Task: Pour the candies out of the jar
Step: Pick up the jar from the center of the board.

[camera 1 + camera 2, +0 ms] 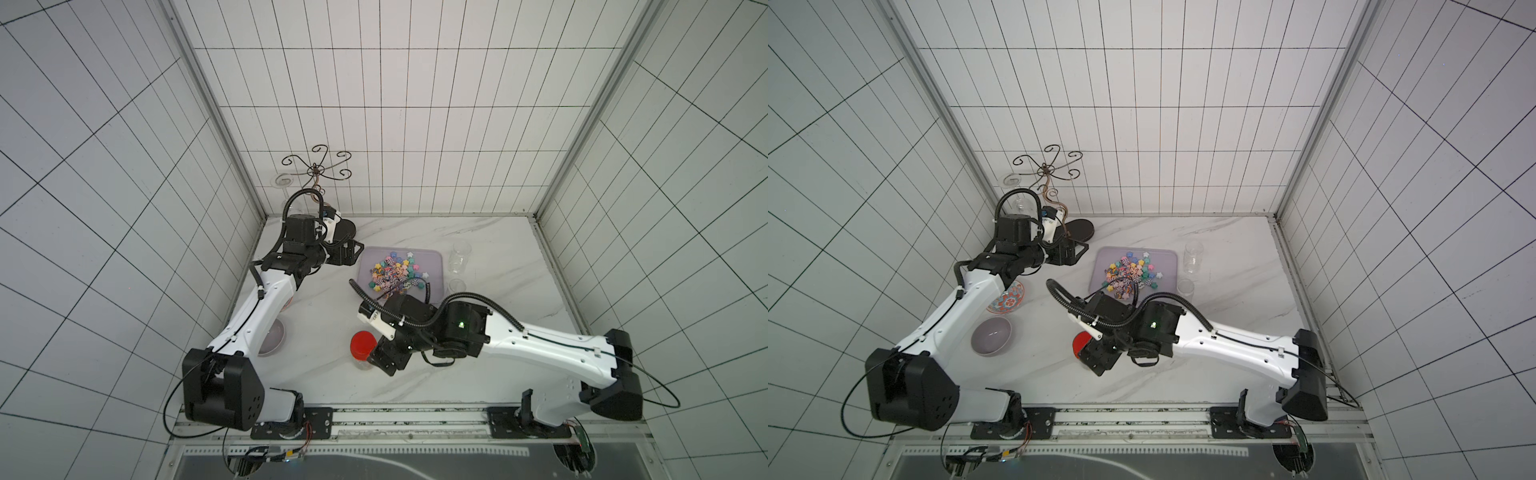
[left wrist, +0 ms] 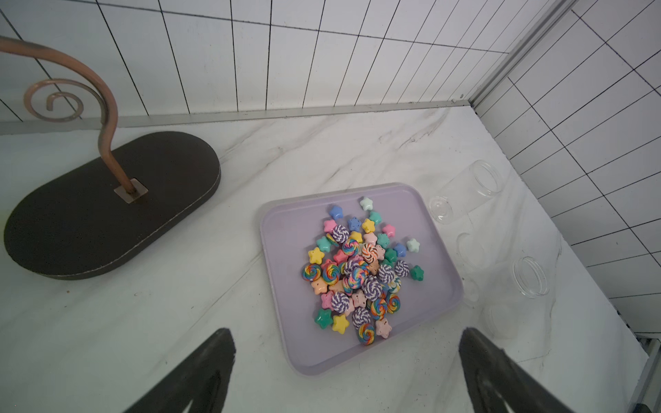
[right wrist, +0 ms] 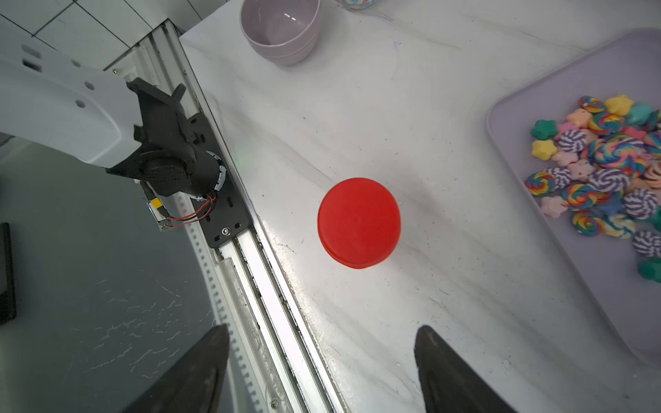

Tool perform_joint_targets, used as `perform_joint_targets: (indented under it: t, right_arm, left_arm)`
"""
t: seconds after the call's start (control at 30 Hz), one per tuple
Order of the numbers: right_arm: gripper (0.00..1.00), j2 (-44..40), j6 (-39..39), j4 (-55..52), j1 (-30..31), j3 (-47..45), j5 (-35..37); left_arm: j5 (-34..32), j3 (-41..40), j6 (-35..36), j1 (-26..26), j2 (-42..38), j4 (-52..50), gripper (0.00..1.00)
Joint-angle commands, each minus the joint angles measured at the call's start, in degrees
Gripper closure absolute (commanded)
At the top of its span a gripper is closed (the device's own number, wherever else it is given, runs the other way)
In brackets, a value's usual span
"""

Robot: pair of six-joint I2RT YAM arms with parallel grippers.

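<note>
The left gripper point(image 1: 355, 252), jaws spread and empty, hovers off the left edge of the tray point(image 2: 286, 229), where the candies point(image 2: 361, 271) lie heaped. The red-lidded jar point(image 3: 358, 222) stands upright near the front edge of the table point(image 1: 478, 353). It is just left of the right gripper point(image 3: 322, 327), the nearer one, whose jaws are also spread and empty.

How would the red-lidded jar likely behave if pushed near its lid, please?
The red-lidded jar stands upright and looks empty, so probably light and apt to tip. Its clear wall and the smooth marble table suggest it may slide or slip.
</note>
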Motion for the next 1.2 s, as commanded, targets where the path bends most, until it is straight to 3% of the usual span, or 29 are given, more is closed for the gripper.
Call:
perform_joint_targets:
  t: [0.0, 0.2, 0.57, 1.17]
  right_arm:
    - [0.17, 1.9, 2.6, 1.5, 1.4, 3.5, 4.9]
    - [0.16, 6.4, 2.6, 2.8, 1.8, 4.6, 7.6]
    - [0.13, 13.7, 0.8, 3.3, 1.5, 9.7, 10.9]
    - [0.16, 15.7, -0.9, 5.2, -3.1, 8.7, 5.6]
  left_arm:
    - [1.3, -3.1, -0.5, 0.1, -2.9, 3.5, 0.03]
    - [2.2, -7.9, -0.4, 0.1, -5.3, 7.7, 0.03]
    - [2.2, -8.3, -1.9, 0.1, -3.9, 7.0, 0.03]
    - [3.6, -7.4, -2.4, 1.0, -2.6, 5.1, 0.03]
